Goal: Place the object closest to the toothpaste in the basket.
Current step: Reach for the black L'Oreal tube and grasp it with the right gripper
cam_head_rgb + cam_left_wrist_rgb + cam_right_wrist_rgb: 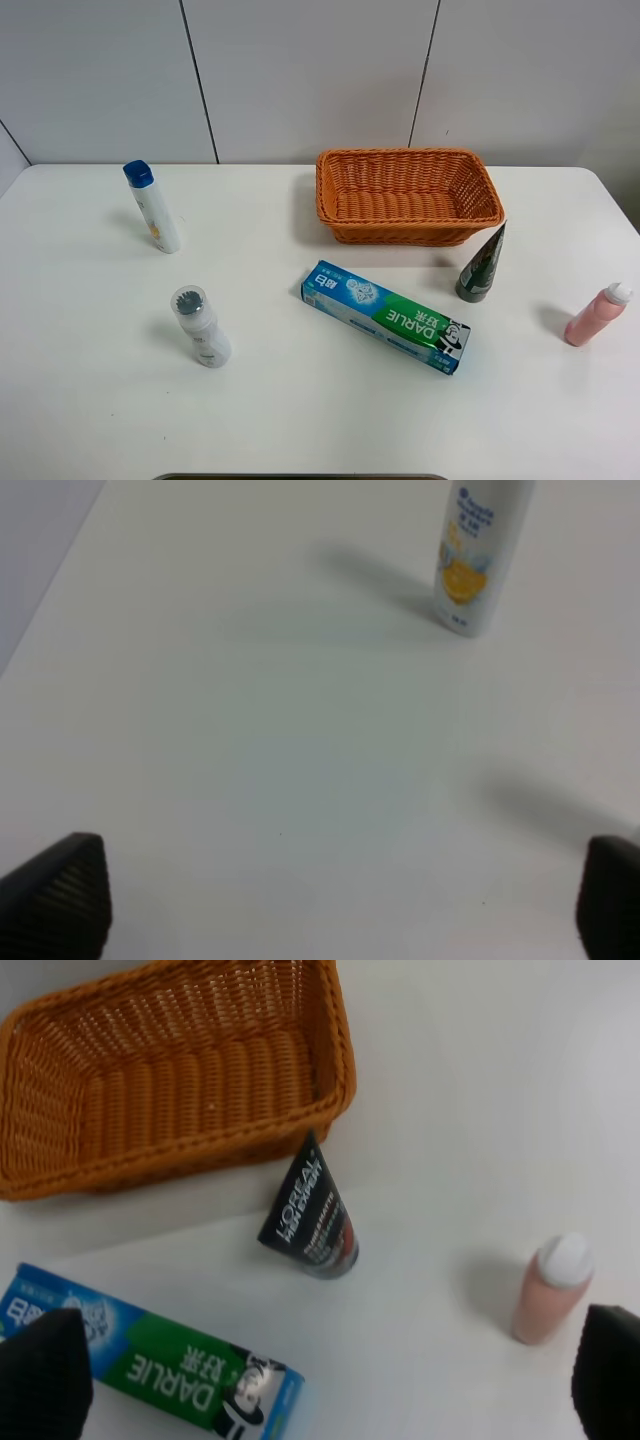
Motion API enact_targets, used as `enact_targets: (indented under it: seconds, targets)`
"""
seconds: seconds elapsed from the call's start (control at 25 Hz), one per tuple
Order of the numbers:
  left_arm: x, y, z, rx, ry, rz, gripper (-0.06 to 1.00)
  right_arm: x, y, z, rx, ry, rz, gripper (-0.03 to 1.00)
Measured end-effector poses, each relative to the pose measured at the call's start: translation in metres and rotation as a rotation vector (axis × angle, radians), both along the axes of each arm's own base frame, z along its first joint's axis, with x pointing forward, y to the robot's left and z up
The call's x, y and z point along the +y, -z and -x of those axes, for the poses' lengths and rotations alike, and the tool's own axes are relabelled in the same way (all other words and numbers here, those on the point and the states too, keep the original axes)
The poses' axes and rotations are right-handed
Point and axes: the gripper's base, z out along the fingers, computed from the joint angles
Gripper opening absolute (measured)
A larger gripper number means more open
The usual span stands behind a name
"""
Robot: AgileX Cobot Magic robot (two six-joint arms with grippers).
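Observation:
The blue-and-green toothpaste box (386, 315) lies flat on the white table, also in the right wrist view (150, 1365). A dark tube standing on its cap (482, 264) is just right of it, also in the right wrist view (311, 1214). The orange wicker basket (405, 194) stands empty behind them, also in the right wrist view (170, 1070). My left gripper (345, 900) is open above bare table. My right gripper (325, 1390) is open above the box and tube. Neither arm shows in the high view.
A pink bottle (595, 315) stands at the far right, also in the right wrist view (550, 1287). A white bottle with a blue cap (152, 206) stands at the back left, also in the left wrist view (478, 552). A white bottle with a grey cap (201, 326) stands front left.

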Motion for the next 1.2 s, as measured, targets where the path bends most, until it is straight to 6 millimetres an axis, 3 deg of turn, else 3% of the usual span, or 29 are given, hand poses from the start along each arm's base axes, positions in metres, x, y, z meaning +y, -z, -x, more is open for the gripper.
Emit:
enact_targets:
  seconds: [0.24,0.64,0.92,1.2]
  targets:
    - [0.000,0.000,0.000,0.000,0.000,0.000,0.94,-0.001,0.000,-0.050,0.076,0.042,-0.054,0.99]
    - [0.000,0.000,0.000,0.000,0.000,0.000,0.94,0.003,0.030,-0.128,0.301,0.084,-0.131,0.99]
    - [0.000,0.000,0.000,0.000,0.000,0.000,0.94,0.018,0.067,-0.158,0.451,0.110,-0.171,0.99]
    - [0.000,0.000,0.000,0.000,0.000,0.000,0.94,0.016,0.088,-0.173,0.505,0.180,-0.185,0.99]
